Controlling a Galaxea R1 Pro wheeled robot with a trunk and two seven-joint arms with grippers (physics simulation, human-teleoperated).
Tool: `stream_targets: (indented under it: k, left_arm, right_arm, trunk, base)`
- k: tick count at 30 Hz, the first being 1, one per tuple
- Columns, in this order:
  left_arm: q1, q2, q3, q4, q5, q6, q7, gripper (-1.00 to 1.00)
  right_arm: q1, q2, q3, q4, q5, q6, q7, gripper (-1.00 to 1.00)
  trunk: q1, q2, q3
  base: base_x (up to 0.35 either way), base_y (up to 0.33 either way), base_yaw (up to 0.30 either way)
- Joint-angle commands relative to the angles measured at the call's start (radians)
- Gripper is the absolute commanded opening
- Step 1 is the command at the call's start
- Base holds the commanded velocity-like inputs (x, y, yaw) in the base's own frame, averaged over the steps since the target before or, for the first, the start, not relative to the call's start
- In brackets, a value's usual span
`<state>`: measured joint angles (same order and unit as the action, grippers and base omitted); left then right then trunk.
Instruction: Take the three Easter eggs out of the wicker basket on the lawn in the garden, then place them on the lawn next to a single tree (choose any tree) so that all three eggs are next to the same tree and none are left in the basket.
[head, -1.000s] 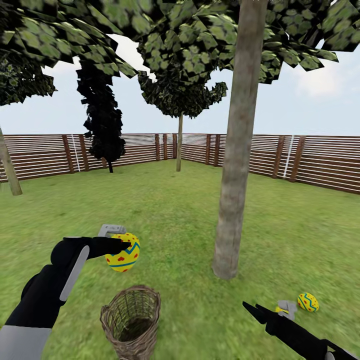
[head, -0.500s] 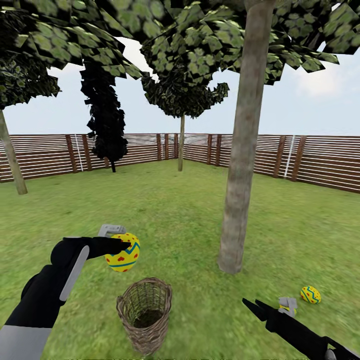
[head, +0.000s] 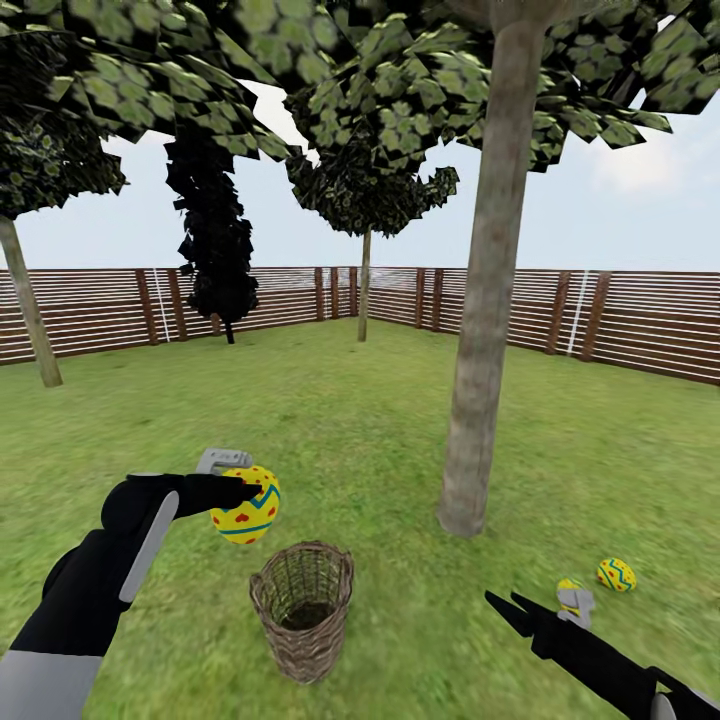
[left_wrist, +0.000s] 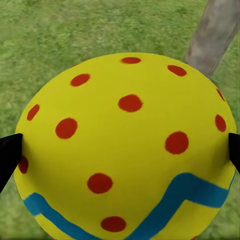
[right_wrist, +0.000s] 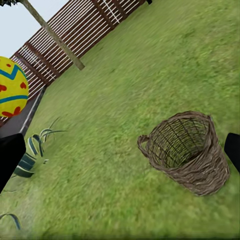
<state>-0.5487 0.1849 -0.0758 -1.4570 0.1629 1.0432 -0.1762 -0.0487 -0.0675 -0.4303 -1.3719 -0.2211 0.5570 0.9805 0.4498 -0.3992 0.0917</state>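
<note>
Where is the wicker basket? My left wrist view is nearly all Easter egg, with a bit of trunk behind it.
Observer: The wicker basket stands upright on the lawn. In the head view it sits just below and right of your held Easter egg.
Operator: Anything left inside?
Observer: In the right wrist view its inside looks empty.
Operator: And the other eggs?
Observer: Both lie on the grass right of the near tree. The second Easter egg is in the open and the third Easter egg is partly hidden by the right arm.

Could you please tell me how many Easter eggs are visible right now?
3: one held in the left gripper, egg; two on the lawn right of the tree, egg and egg, partly hidden.
</note>
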Motion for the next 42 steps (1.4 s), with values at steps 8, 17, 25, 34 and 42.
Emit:
stream_targets:
  k: [8,17,25,34,42]
  left_arm:
    - [0.000,0.001,-0.001,0.000,0.004,0.004,0.001,-1.00]
    - [0.000,0.001,-0.001,0.001,0.004,0.004,0.001,-1.00]
    - [0.000,0.001,-0.001,0.001,0.004,0.004,0.001,-1.00]
    - [0.000,0.001,-0.001,0.001,0.004,0.004,0.001,-1.00]
    - [0.000,0.001,-0.001,0.001,0.004,0.004,0.001,-1.00]
  right_arm:
    - [0.000,0.000,0.000,0.008,-0.006,0.007,0.001,1.00]
    - [0.000,-0.001,-0.002,0.008,-0.006,0.009,0.001,1.00]
    - [0.000,-0.001,-0.001,0.008,-0.006,0.008,-0.001,1.00]
    - [0.000,-0.002,-0.001,0.011,-0.004,0.014,-0.003,1.00]
    - [0.000,-0.002,0.000,0.018,-0.004,0.017,-0.002,1.00]
  trunk:
    - [0.000,-0.001,0.000]
    - [0.000,-0.001,0.003]
    - [0.000,-0.001,0.005]
    - [0.000,-0.001,0.005]
    - [0.000,-0.001,0.005]
  base:
    - [-0.014,0.001,-0.101]
    - [0.000,0.000,-0.271]
    - [0.000,0.000,-0.190]
    - [0.000,0.000,-0.006]
    - [0.000,0.000,-0.051]
